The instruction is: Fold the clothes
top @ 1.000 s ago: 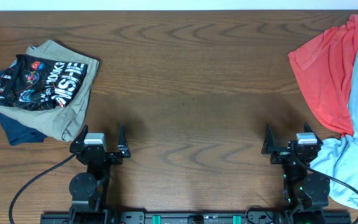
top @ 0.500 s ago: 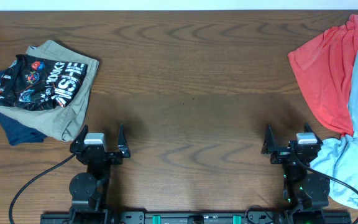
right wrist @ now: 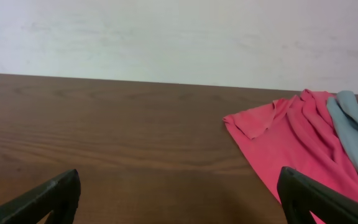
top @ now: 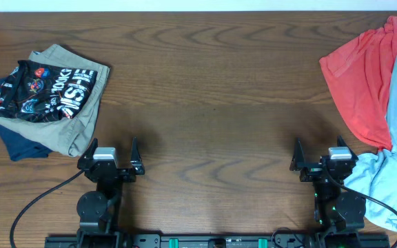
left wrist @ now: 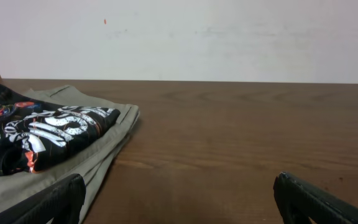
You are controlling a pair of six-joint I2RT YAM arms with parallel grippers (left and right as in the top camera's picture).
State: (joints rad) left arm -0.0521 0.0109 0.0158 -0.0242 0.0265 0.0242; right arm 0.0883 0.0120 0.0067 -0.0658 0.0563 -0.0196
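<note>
A pale sky-blue T-shirt (top: 391,182) lies crumpled and unfolded at the right edge of the overhead frame. It runs from the upper right corner down to the lower right, where its bunched cloth spreads just beside the base of the right arm. In the right wrist view only a strip of it (right wrist: 356,127) shows at the far right. Its upper part rests on a red garment (top: 360,76), also loose and rumpled, which fans out toward the middle of the dark wooden surface (top: 212,83).

The right hand (top: 319,148) sits low in the frame, near the shirt's lower folds but not touching them. Its two fingers are spread wide with nothing between them. Across the bare middle of the surface, at lower left, the left hand (top: 114,146) stands the same way, fingers apart and empty.

In the upper left of the overhead frame, well apart from the shirt, is a neat stack. A folded black garment with white lettering (top: 47,89) lies on top of a khaki-beige garment (top: 74,127), with a navy piece (top: 16,145) showing beneath at the lower left of the pile. A white wall (left wrist: 229,37) rises behind the far edge of the surface.
</note>
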